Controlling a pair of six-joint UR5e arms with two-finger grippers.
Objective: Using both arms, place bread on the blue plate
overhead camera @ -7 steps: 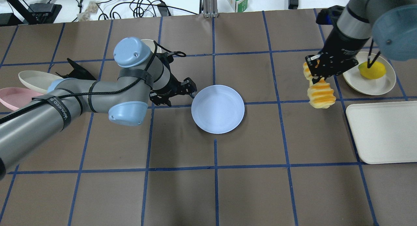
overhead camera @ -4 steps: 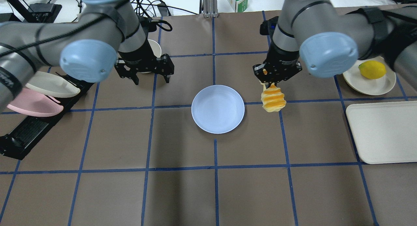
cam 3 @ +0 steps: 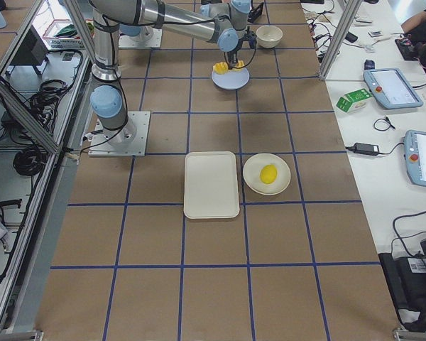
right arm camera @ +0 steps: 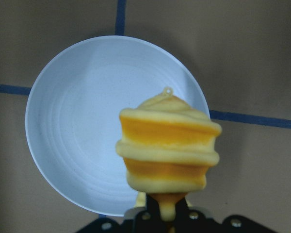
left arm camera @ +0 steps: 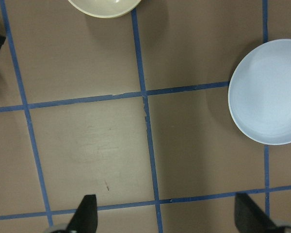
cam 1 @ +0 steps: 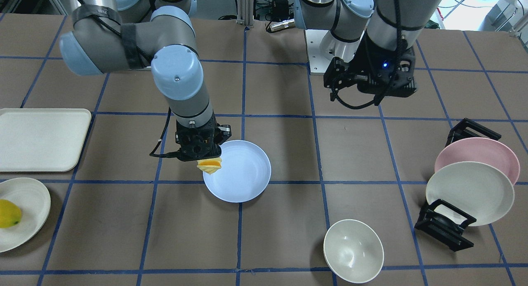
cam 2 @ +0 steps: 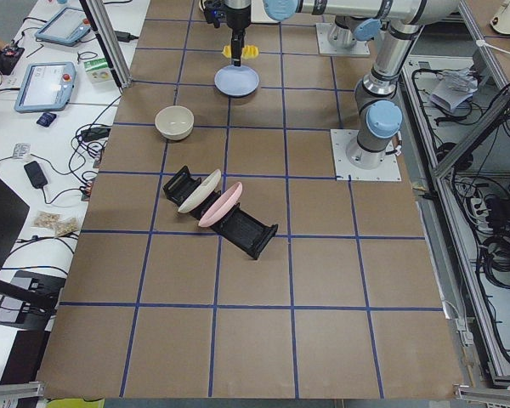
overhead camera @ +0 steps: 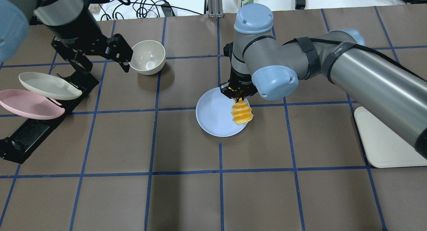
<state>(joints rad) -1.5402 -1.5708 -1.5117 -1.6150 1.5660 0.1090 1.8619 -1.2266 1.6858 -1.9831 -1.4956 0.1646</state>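
Note:
The bread [overhead camera: 242, 113] hangs upright from my right gripper [overhead camera: 237, 95], which is shut on its upper end. It hangs over the right rim of the blue plate [overhead camera: 211, 119] and appears to be above it, not resting on it. The right wrist view shows the bread [right arm camera: 167, 145] in front of the blue plate [right arm camera: 82, 136]. In the front view the bread [cam 1: 209, 165] is at the plate's [cam 1: 245, 178] left rim. My left gripper [overhead camera: 101, 62] is open and empty, raised at the far left beside the bowl. Its fingertips [left arm camera: 87, 216] stand wide apart.
A cream bowl [overhead camera: 147, 57] stands behind and left of the plate. A black rack at the left holds a pink plate [overhead camera: 30, 104] and a cream plate [overhead camera: 46, 86]. A cream tray [overhead camera: 383, 141] lies at the right. A lemon [cam 1: 8, 213] sits on a cream plate [cam 1: 29, 220].
My right arm has carried the bread leftwards from near the lemon's plate to over the blue plate. My left gripper has drawn back from the blue plate to the far left.

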